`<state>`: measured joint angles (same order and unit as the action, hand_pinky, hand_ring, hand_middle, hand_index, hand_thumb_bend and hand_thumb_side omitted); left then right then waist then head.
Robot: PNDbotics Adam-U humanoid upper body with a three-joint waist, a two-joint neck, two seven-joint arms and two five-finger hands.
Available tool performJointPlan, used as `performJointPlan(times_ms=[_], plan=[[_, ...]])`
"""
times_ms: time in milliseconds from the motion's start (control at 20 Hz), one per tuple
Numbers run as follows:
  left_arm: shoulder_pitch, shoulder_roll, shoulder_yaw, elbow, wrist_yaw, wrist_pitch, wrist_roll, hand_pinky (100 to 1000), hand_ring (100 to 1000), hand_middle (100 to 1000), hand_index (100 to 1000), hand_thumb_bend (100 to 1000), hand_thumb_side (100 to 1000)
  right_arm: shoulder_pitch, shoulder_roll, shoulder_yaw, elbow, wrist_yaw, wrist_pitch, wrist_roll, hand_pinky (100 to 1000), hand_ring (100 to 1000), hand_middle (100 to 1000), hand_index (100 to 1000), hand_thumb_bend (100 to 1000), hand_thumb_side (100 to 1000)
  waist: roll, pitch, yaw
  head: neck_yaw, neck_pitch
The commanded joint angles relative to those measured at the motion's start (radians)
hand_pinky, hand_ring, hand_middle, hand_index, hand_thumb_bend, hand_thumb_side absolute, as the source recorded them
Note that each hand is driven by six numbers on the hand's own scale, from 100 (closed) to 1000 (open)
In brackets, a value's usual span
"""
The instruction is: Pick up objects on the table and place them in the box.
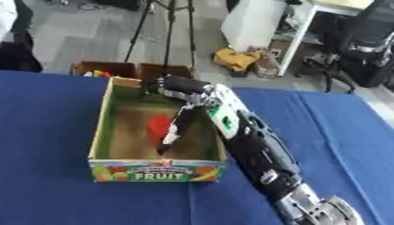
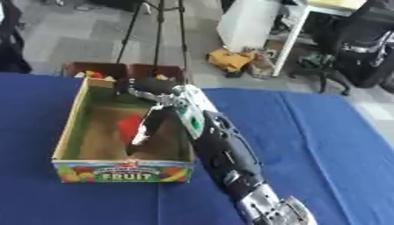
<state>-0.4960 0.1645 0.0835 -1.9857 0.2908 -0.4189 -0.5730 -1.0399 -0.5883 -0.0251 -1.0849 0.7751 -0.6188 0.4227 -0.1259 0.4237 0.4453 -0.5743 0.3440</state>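
Red object (image 1: pixel 158 124) inside cardboard fruit box (image 1: pixel 100 132) on blue bench (image 1: pixel 46 132). Right hand (image 1: pixel 181 90) reaching in, fingers (image 1: pixel 175 129) nearly level beside it; grasp unclear.

Right hand (image 1: pixel 182 94), fingers nearly level.
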Motion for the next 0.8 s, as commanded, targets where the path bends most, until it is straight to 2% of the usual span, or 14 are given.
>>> performJointPlan(times_ms=[50,200,300,550,650,800], plan=[[-0.006,0.014,0.000,-0.014,0.007,0.001,0.004,755,996,988,888,100,1000,-0.028,-0.052,-0.011,-0.053,-0.046,0.010,-0.051,808,1000,825,881,1000,635,0.010,-0.034,-0.002,0.006,0.004],[-0.004,0.018,0.002,-0.014,0.010,0.002,0.009,756,996,988,888,100,1000,-0.030,-0.071,-0.017,-0.081,-0.094,0.021,-0.094,810,1000,832,880,1000,684,0.010,-0.041,-0.006,0.014,0.010],[-0.002,0.020,0.003,-0.014,0.011,0.003,0.012,756,996,988,888,100,1000,-0.028,-0.082,-0.023,-0.111,-0.140,0.031,-0.119,811,1000,834,877,1000,750,0.012,-0.046,-0.012,0.020,0.013],[0.002,0.027,0.009,-0.014,0.011,0.004,0.025,757,996,987,888,100,1000,-0.004,-0.128,-0.049,-0.241,-0.285,0.082,-0.207,792,1000,838,873,1000,989,0.018,-0.056,-0.033,0.028,0.012],[0.003,0.029,0.012,-0.014,0.013,0.004,0.030,757,996,987,888,100,1000,0.015,-0.149,-0.060,-0.298,-0.337,0.104,-0.249,787,1000,836,870,997,1000,0.022,-0.059,-0.044,0.029,0.006],[0.005,0.034,0.014,-0.014,0.014,0.004,0.040,759,997,986,888,100,1000,0.060,-0.187,-0.074,-0.398,-0.416,0.131,-0.322,766,994,838,870,906,1000,0.031,-0.066,-0.065,0.033,-0.003]])
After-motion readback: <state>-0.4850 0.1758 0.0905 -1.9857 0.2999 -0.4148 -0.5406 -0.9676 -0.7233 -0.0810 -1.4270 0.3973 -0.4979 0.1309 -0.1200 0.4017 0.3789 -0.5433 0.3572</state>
